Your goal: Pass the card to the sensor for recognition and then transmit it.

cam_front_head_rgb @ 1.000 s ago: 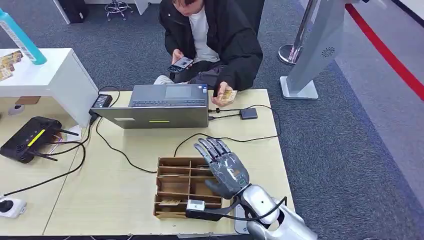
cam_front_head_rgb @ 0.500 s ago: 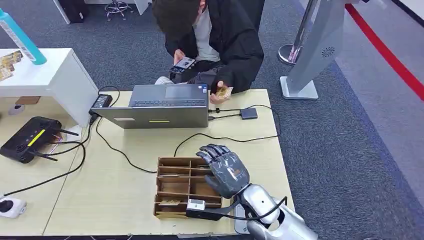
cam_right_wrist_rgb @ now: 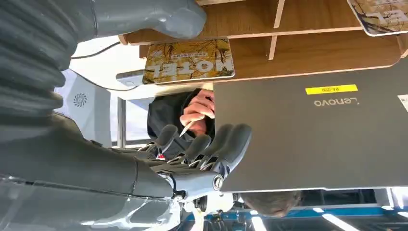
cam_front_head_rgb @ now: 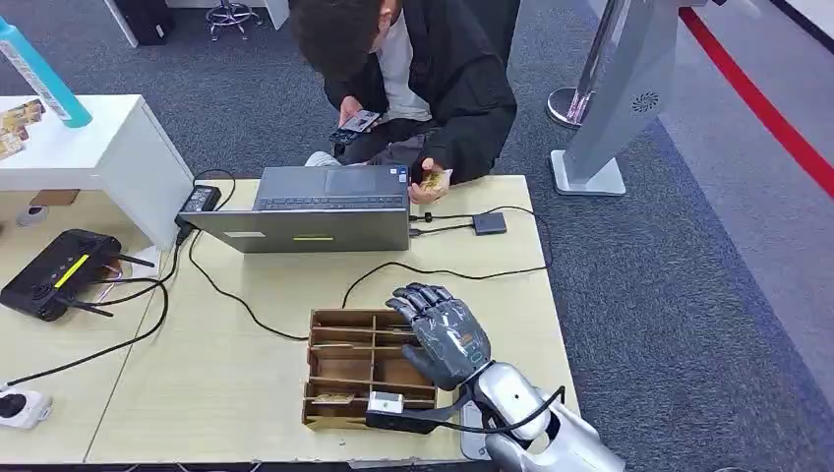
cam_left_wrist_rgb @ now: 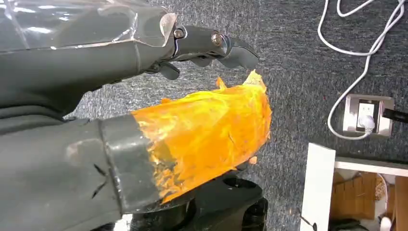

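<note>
The right hand hovers over the brown wooden compartment tray, fingers curled, holding nothing. The left hand hangs above grey carpet, fingers apart, empty. A person grips a yellow card beside the grey laptop.

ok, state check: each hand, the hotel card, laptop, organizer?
right hand: empty, fingers curled, above the organizer
left hand: empty, hanging over carpet
hotel card: lying in an organizer slot
cardboard organizer: on the table
laptop: open, facing the person
</note>
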